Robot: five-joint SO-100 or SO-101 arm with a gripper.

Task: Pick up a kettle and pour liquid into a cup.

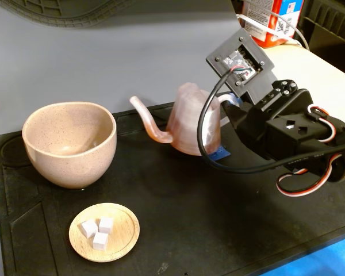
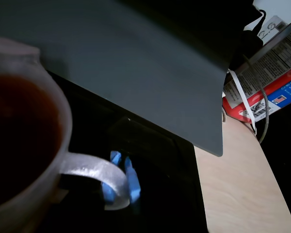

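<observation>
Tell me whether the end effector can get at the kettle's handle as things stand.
Probably yes. The end effector is already at the kettle's handle, its blue fingertips beside the loop, and nothing stands between them. It is closed on the loop.

The translucent pinkish kettle (image 1: 190, 118) stands upright near the black mat's back edge, its thin curved spout toward the cup (image 1: 69, 144). Dark reddish liquid (image 2: 14, 141) fills it. The speckled beige-pink cup sits upright near the mat's left edge.
</observation>
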